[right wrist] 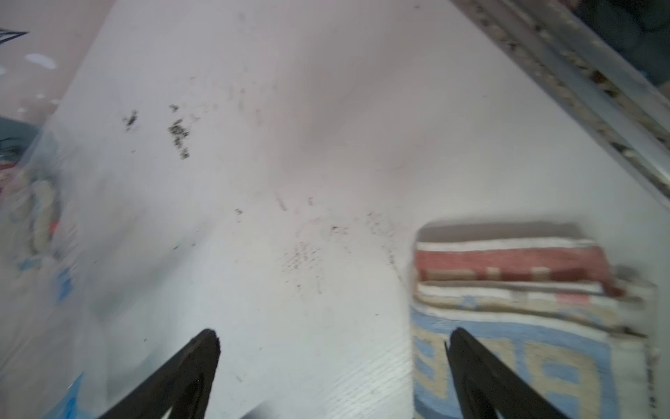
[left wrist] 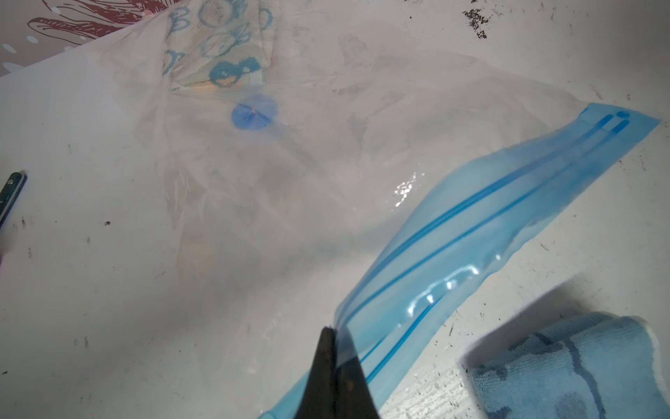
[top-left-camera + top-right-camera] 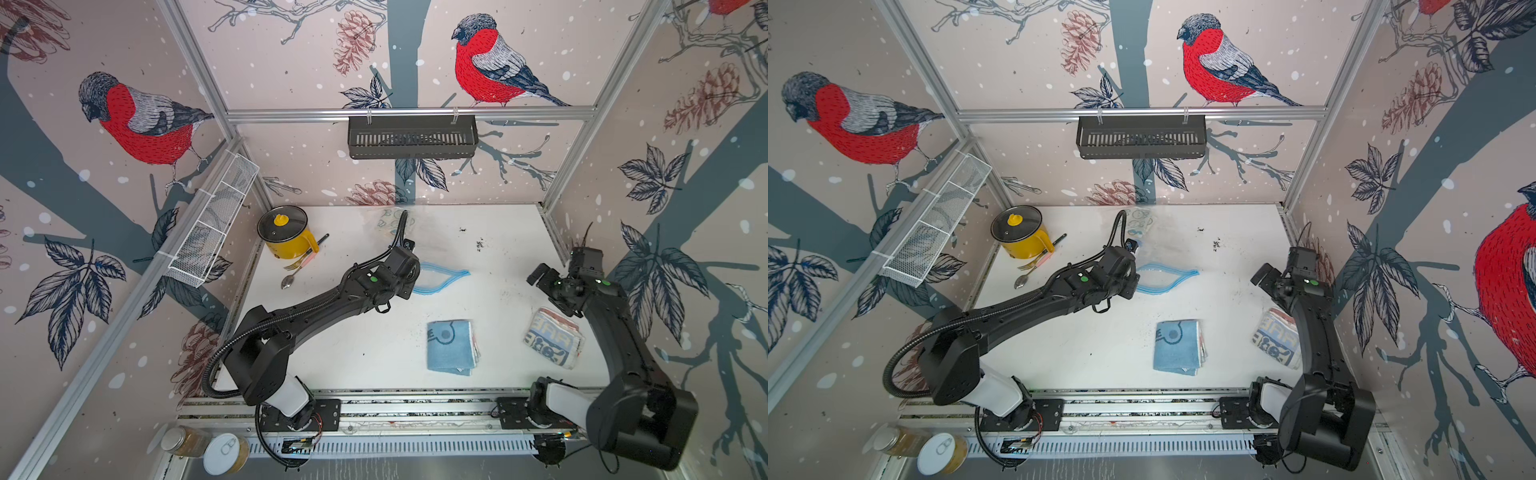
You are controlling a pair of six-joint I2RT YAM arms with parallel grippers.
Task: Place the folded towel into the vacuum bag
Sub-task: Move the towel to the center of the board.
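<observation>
The clear vacuum bag (image 2: pixel 362 145) lies on the white table, and its blue zip strip (image 3: pixel 442 282) (image 3: pixel 1167 280) bows open. My left gripper (image 2: pixel 331 335) is shut on the strip's upper lip. A patterned towel (image 2: pixel 217 47) lies inside at the bag's far end, near the round blue valve (image 2: pixel 255 111). A folded blue towel (image 3: pixel 451 347) (image 3: pixel 1179 347) (image 2: pixel 580 366) lies outside in front of the bag. A folded blue, beige and red towel (image 3: pixel 555 343) (image 1: pixel 525 308) lies at the right. My right gripper (image 1: pixel 333 333) (image 3: pixel 540 274) is open and empty beside it.
A yellow lidded pot (image 3: pixel 286 237) stands at the back left with a spoon and fork (image 3: pixel 293 270) beside it. A white wire basket (image 3: pixel 216 224) hangs on the left wall, a black rack (image 3: pixel 411 137) on the back wall. Dark crumbs (image 3: pixel 480 245) dot the table. A jar (image 3: pixel 187 440) and a can (image 3: pixel 226 453) stand front left.
</observation>
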